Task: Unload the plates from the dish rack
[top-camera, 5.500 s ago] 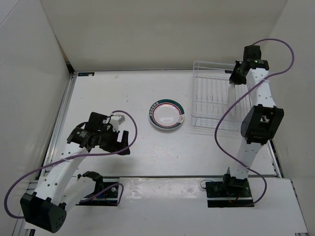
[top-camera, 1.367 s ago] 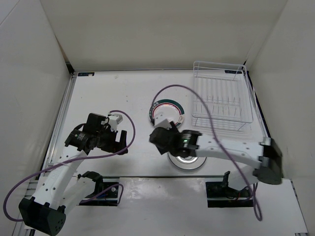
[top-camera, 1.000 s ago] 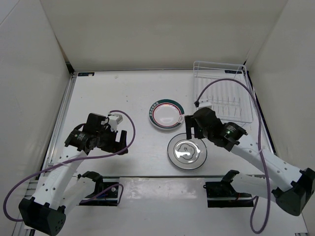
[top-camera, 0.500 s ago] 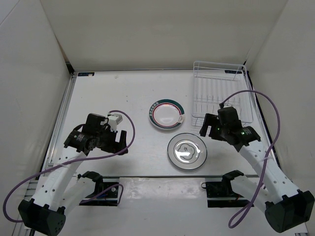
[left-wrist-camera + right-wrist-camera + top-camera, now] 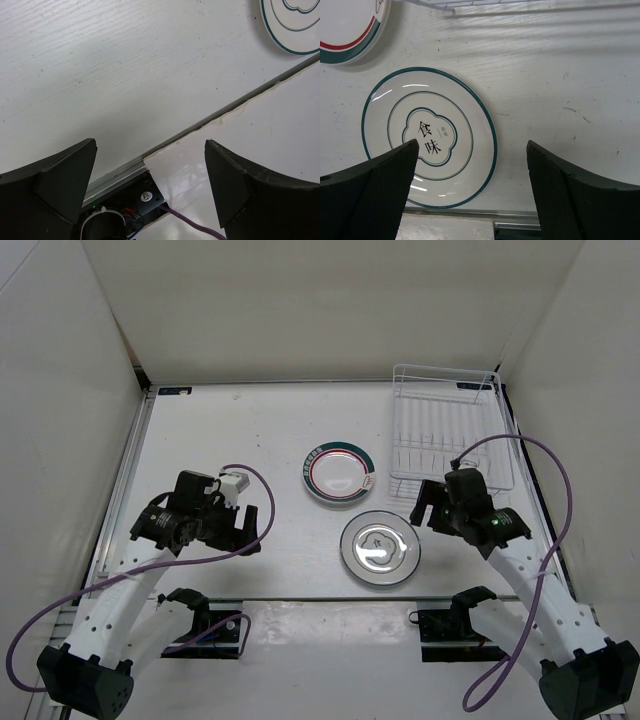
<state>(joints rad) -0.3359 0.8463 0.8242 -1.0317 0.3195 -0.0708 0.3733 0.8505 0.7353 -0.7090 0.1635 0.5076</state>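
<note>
Two plates lie flat on the table. The red-ringed plate [image 5: 338,476] [image 5: 345,30] is in the middle; the green-rimmed plate [image 5: 380,548] [image 5: 430,137], with black characters at its centre, is nearer the front edge. No plates stand in the white wire dish rack [image 5: 445,435] at the back right. My right gripper [image 5: 425,507] [image 5: 472,145] hangs open just right of the green-rimmed plate, holding nothing. My left gripper [image 5: 255,530] [image 5: 150,150] is open and empty at the left, over the table, behind its front edge; the green-rimmed plate's rim [image 5: 295,25] shows in its view.
White walls close in the table on the left, back and right. A metal strip [image 5: 210,127] marks the front edge, with the arm bases [image 5: 205,625] [image 5: 465,625] below it. Purple cables [image 5: 540,455] loop off both arms.
My right arm has drawn back to the right, away from the green-rimmed plate, which stays flat on the table. The left arm has not moved.
</note>
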